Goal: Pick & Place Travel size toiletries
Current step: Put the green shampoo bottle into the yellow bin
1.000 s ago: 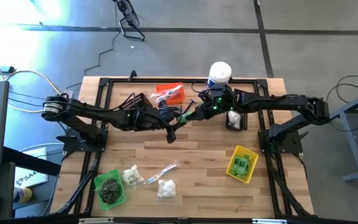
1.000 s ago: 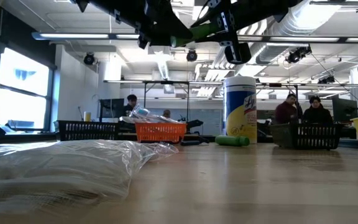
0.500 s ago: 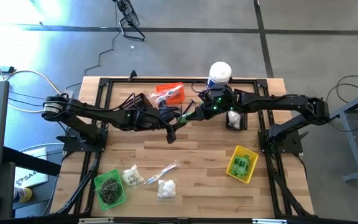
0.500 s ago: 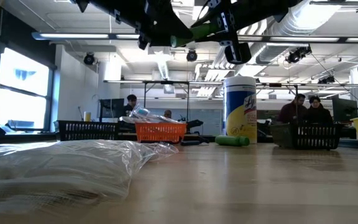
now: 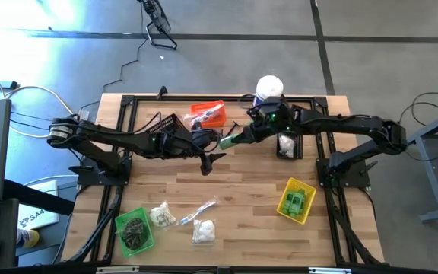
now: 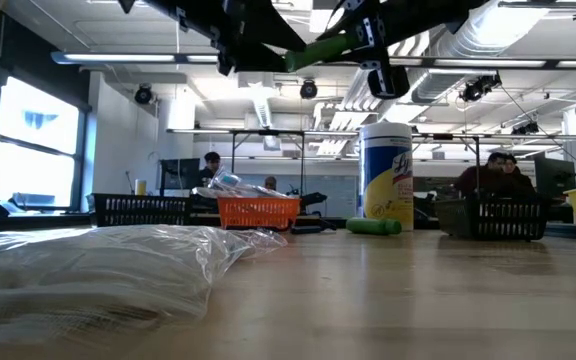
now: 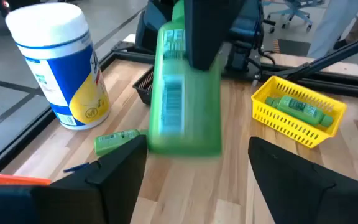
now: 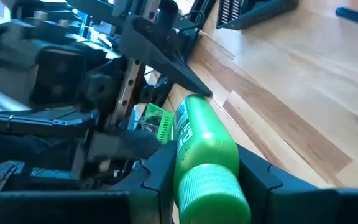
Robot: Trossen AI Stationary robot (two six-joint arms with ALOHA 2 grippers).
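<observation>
High view: the wooden worktop [image 5: 234, 190] carries both dark arms, which meet above its far middle. The left arm [image 5: 120, 139] reaches in from the left, the right arm [image 5: 348, 125] from the right. Behind them, at the far edge, stands a tall white canister [image 5: 269, 87] with a yellow and blue label. Just left of it is an orange bin [image 5: 207, 114], beside a black bin [image 5: 166, 123]; another black bin [image 5: 286, 146] lies under the right arm. A yellow bin [image 5: 296, 200] with green bottles inside sits near right, and a green bin [image 5: 135, 230] with a dark bundle sits at the near left corner. Beside the green bin lie bags of white puffs [image 5: 203, 230] and a clear slim packet [image 5: 202, 208].

The right gripper [image 8: 207, 177] pinches a green bottle [image 8: 204, 152] between its jaws, holding it in the air above the worktop. The left gripper [image 7: 197, 165] has its jaws spread wide on either side of that bottle, not touching it. A second green bottle [image 7: 117, 140] lies on the worktop near the canister.
</observation>
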